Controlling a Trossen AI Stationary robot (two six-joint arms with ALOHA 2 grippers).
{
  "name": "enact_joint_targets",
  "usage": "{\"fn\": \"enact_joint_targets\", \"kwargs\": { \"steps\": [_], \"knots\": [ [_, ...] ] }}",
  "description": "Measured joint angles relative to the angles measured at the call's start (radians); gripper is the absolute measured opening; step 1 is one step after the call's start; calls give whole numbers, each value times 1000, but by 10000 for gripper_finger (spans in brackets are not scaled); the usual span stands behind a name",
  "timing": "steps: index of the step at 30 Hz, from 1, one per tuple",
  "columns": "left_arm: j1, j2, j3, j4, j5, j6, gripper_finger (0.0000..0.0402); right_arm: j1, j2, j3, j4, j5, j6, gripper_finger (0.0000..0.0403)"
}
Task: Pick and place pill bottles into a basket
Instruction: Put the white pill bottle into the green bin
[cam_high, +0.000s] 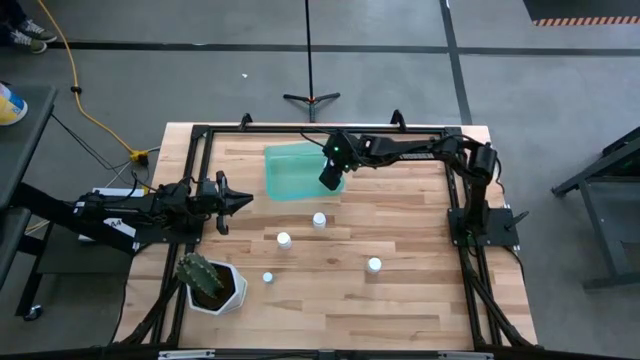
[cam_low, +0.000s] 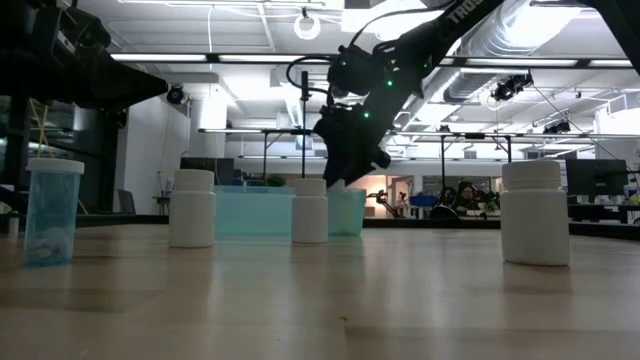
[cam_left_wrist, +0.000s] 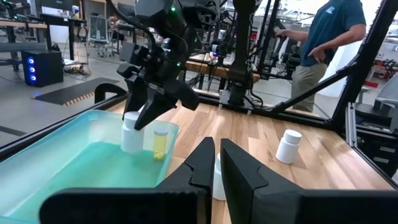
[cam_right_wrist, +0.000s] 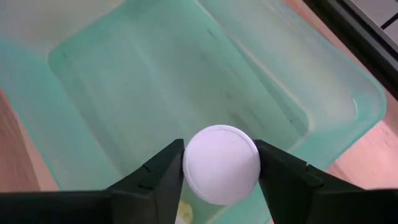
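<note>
One white bottle (cam_right_wrist: 221, 163) was clamped between the fingers of the right gripper (cam_right_wrist: 220, 168) above the green basket (cam_right_wrist: 311, 93) at upper centre of the overhead frame, so release should wait until it hung clear of the rim and of the yellow bottle (cam_left_wrist: 160, 140) inside; the left gripper (cam_left_wrist: 216, 169), nearly closed and empty, waited at left.

White lettering "TRO", cut off by frame edge, on right arm (cam_low: 440, 30); no other readable text.

From my station I see a grey concrete floor (cam_high: 150, 80) crossed by dark tape lines, a yellow cable (cam_high: 80, 95) snaking at far left, and a black stand (cam_high: 310, 98) beyond the table. Ceiling strip lights (cam_low: 230, 57) glow overhead; a person (cam_left_wrist: 326, 43) stands among workbenches.
</note>
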Motion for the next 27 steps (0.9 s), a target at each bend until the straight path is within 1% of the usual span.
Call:
{"fn": "enact_joint_targets", "kwargs": {
  "steps": [9, 13, 16, 19, 23, 25, 27],
  "knots": [
    [0, 0, 0, 0, 0, 0, 65, 0, -1, 0, -9, 7, 0, 221],
    [0, 0, 0, 0, 0, 0, 65, -4, -26, 0, 32, 3, 0, 224],
    [0, 0, 0, 0, 0, 0, 65, -5, -57, 30, 16, 3, -1, 221],
    [0, 0, 0, 0, 0, 0, 65, 2, -85, 66, -75, -17, -3, 221],
    [0, 0, 0, 0, 0, 0, 65, 59, -148, 85, -190, -115, -13, 221],
    [0, 0, 0, 0, 0, 0, 65, 107, -191, 78, -250, -119, -29, 219],
    [0, 0, 0, 0, 0, 0, 65, 160, -243, 45, -291, -89, -34, 215]
  ]
}}
